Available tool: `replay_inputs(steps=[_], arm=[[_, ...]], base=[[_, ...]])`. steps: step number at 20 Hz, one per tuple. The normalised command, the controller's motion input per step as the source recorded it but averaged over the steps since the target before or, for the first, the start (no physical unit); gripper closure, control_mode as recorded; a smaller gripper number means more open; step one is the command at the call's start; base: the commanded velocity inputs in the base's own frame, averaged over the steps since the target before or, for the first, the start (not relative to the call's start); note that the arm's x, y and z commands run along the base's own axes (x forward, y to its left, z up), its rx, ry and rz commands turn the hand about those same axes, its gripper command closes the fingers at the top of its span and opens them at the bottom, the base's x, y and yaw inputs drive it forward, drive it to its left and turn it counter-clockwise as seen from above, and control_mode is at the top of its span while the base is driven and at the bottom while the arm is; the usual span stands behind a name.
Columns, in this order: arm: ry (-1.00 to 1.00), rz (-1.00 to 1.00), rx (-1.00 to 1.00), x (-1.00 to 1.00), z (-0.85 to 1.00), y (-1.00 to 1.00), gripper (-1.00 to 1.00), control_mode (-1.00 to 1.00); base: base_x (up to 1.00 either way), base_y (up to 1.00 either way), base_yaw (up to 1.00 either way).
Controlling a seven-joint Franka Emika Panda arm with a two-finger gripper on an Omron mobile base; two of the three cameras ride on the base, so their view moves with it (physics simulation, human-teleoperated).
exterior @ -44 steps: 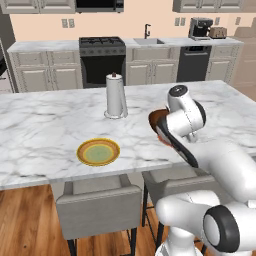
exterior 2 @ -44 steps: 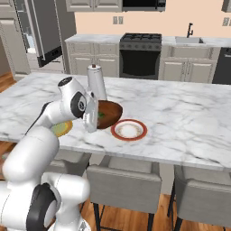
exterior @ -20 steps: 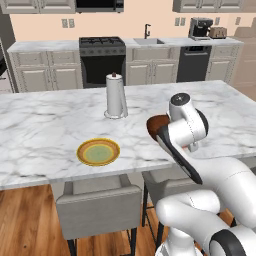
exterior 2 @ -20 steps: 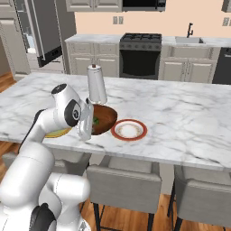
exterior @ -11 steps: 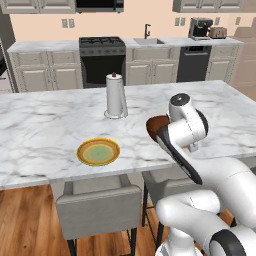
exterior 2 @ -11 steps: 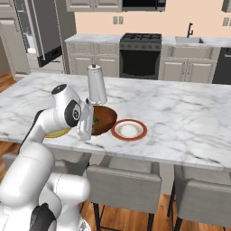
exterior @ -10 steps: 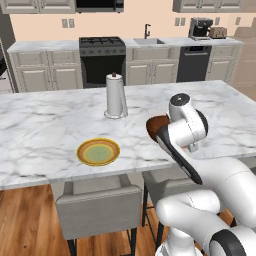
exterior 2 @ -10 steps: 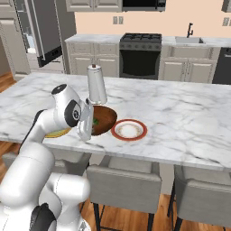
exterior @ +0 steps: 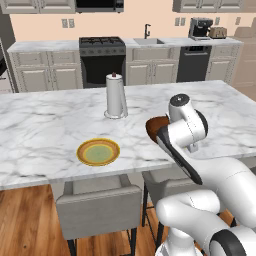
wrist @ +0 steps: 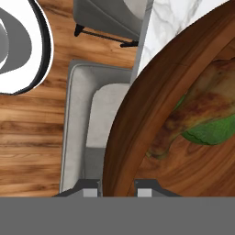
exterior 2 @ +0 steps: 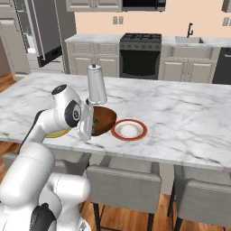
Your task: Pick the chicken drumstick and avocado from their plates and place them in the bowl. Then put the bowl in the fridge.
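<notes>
— Where do things stand with the bowl (wrist: 151,110)?

— My gripper holds it up above the counter (exterior 2: 189,117), near the front edge, just beside the red-rimmed plate (exterior 2: 129,130), which lies at its 3 o'clock in the right base view. The chicken drumstick (wrist: 202,103) and the avocado (wrist: 213,131) are both inside it. My gripper (wrist: 117,187) straddles the near rim, one finger tip on each side of the wall. The tips press the wood.

— So what worries you?

— A pinch on one point of the rim, I judge. The bowl is wide and loaded, so carrying it by its 6 o'clock edge would let the far side sag, and the wall could pivot or slip between my tips. A tilt would roll the avocado out.

— Anything nearby to hit?

— The paper towel holder (exterior 2: 96,84) stands at the bowl's 12 o'clock, and the yellow-orange plate (exterior: 98,152) lies on the other side. A wide swing toward the fridge might clip either.
</notes>
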Motion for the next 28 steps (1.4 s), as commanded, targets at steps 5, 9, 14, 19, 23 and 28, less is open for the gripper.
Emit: replay_inputs(steps=[5,9,14,19,23,28], arm=[[0.0,0.0,0.0,0.0,0.0,0.0,1.0,1.0],[0.0,0.0,0.0,0.0,0.0,0.0,1.0,1.0],[0.0,0.0,0.0,0.0,0.0,0.0,1.0,1.0],[0.0,0.0,0.0,0.0,0.0,0.0,1.0,1.0],[0.0,0.0,0.0,0.0,0.0,0.0,1.0,1.0],[0.0,0.0,0.0,0.0,0.0,0.0,1.0,1.0]], base=[[0.0,0.0,0.0],[0.0,0.0,0.0],[-0.22,-0.01,0.0],[-0.72,0.04,0.0],[-0.51,0.29,0.12],[-0.04,0.89,0.08]])
